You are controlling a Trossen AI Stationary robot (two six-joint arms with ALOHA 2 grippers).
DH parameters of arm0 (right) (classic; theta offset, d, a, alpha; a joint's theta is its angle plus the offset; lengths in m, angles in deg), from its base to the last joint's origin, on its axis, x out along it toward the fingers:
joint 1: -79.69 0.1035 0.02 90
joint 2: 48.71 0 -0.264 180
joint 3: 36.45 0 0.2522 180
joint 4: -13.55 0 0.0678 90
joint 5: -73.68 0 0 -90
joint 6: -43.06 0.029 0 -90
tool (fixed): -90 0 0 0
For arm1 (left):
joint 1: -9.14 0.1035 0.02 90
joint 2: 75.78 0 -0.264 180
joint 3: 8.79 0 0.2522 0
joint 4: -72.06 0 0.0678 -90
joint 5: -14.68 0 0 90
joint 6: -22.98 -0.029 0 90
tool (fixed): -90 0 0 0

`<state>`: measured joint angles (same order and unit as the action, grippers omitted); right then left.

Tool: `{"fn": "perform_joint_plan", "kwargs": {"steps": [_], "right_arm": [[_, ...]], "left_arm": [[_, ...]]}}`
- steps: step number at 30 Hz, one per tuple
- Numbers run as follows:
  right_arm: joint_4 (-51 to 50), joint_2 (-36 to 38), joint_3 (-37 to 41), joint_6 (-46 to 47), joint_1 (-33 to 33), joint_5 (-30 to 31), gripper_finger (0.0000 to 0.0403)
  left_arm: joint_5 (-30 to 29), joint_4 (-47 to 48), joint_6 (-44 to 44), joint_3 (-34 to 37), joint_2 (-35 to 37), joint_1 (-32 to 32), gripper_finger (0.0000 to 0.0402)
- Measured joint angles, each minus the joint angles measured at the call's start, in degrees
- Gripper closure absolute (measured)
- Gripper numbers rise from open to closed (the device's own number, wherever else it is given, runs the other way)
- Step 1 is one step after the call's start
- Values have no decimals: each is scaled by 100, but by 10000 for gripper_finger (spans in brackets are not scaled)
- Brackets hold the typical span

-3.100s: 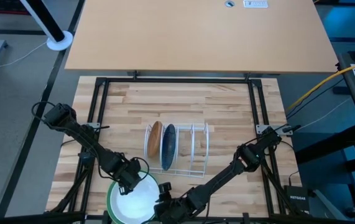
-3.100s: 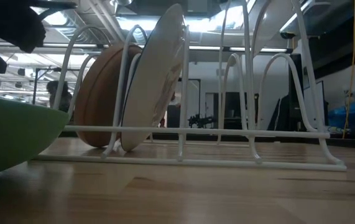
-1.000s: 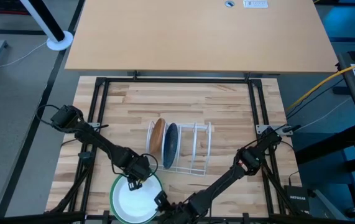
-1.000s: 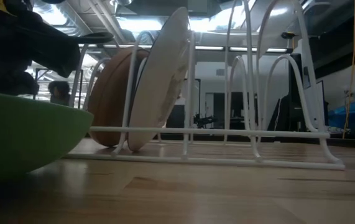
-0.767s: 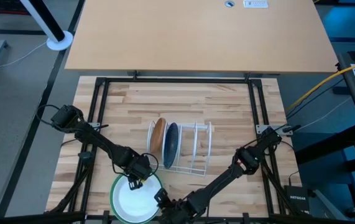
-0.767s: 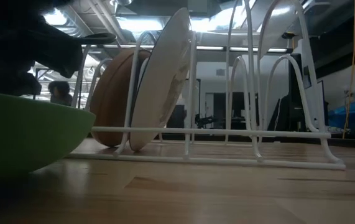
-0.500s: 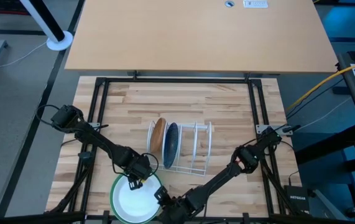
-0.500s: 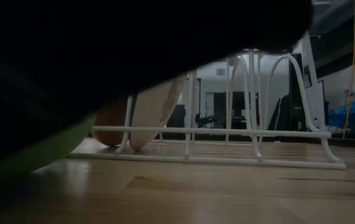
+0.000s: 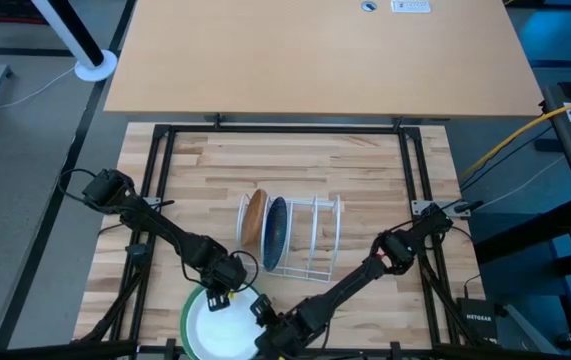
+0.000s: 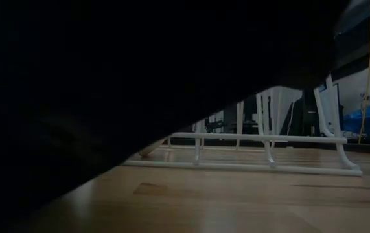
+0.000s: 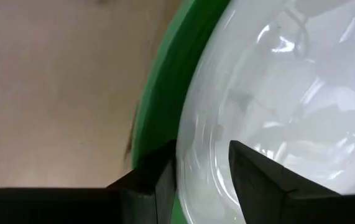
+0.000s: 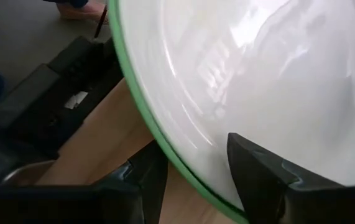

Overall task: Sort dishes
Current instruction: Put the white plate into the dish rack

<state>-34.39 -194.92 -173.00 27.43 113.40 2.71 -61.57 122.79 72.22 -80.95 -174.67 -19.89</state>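
Note:
A white plate (image 9: 215,332) lies nested in a green plate (image 9: 186,315) at the table's near edge. My left gripper (image 9: 223,297) stands at their far rim and is part open around the white plate's rim. My right gripper (image 9: 263,313) is at their right rim, part open around the green plate (image 12: 143,106) with the white plate (image 12: 258,74) inside it. A tan-brown plate (image 9: 252,220) and a dark blue plate (image 9: 273,232) stand on edge in the white wire rack (image 9: 310,235). A dark shape hides most of the low view. My left gripper has the white plate's far rim (image 11: 193,143) between its open fingers, coming from above. One finger (image 11: 258,180) is inside the plate and the other is outside it, over the green rim (image 11: 158,106). The white plate rests in the green one. My right gripper has the green plate's right rim (image 12: 165,146) between its fingers. One finger (image 12: 258,174) lies on the white plate's inner face and the other reaches below the green rim. Both plates' edges sit in the gap.
The rack (image 10: 262,139) stands just beyond the plates at mid-table, with free slots on its right half. Bare wooden table (image 9: 365,170) lies beyond the rack and to both sides. A black frame (image 9: 285,130) borders the table.
My right gripper has moved down and slightly toward the table's far side, onto the right rim of the stacked plates. Something dark has come in front of the low camera and now hides the plates and most of the rack there.

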Motion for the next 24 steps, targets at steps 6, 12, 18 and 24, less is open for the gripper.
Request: {"fn": "perform_joint_plan", "kwargs": {"steps": [6,12,18,24], "right_arm": [[11,-2,0,34,-19,-66,233],[-32,-2,0,140,-19,-68,233],[9,-4,-2,143,-19,-73,233],[-3,-4,-2,189,-19,-73,233]], "left_arm": [[44,-37,-279,0,0,2,288],[240,14,-617,3,0,9,337],[616,19,-655,4,0,80,364],[782,2,-809,4,0,223,354]]}}
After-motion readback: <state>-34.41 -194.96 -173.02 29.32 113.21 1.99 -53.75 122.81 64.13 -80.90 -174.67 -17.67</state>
